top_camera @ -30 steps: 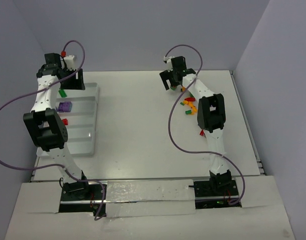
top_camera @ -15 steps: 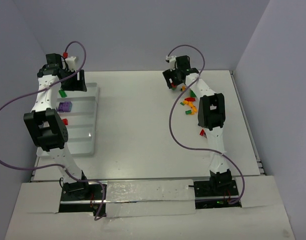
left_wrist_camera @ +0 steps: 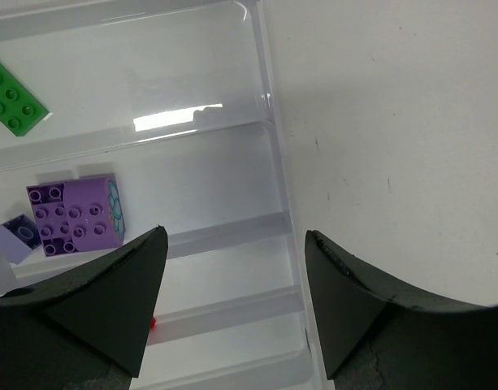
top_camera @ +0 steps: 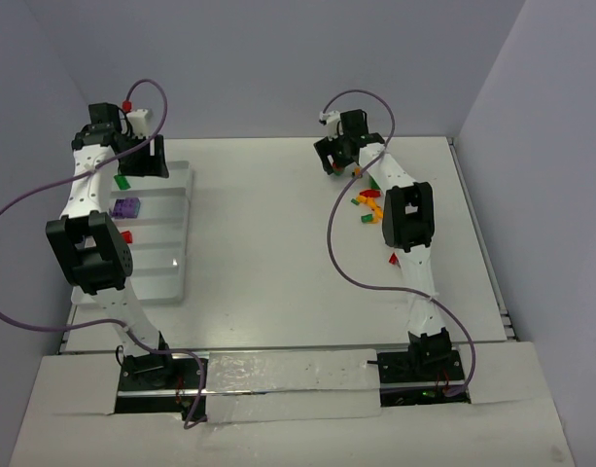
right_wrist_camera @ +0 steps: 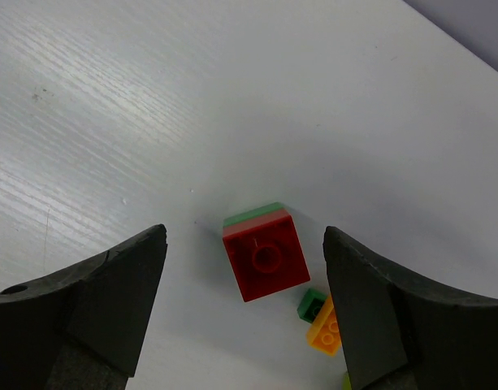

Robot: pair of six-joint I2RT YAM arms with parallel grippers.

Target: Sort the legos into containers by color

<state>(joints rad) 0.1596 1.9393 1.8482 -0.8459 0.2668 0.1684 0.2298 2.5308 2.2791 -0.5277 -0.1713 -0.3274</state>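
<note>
The white tray (top_camera: pixel 171 265) lies at the left, and my left gripper (top_camera: pixel 142 156) hangs open over its far end. In the left wrist view that gripper (left_wrist_camera: pixel 236 231) is empty above the tray's ridges (left_wrist_camera: pixel 269 162). One compartment holds a lime green plate (left_wrist_camera: pixel 15 106), and a purple block (left_wrist_camera: pixel 76 215) lies in the one beside it. My right gripper (top_camera: pixel 334 156) is at the far right, open over loose legos (top_camera: pixel 368 204). In its wrist view a red brick with a green layer (right_wrist_camera: pixel 265 256) lies on the table between the fingers of the right gripper (right_wrist_camera: pixel 246 231), untouched.
A small dark green brick (right_wrist_camera: pixel 313 305) and an orange one (right_wrist_camera: pixel 328 329) lie right beside the red brick. A lone red piece (top_camera: pixel 394 258) sits by the right arm. A red bit (top_camera: pixel 126 236) lies in a nearer tray compartment. Walls close the back and right.
My right gripper has shifted slightly toward the back and its jaws have narrowed a little. The left arm has not moved.
</note>
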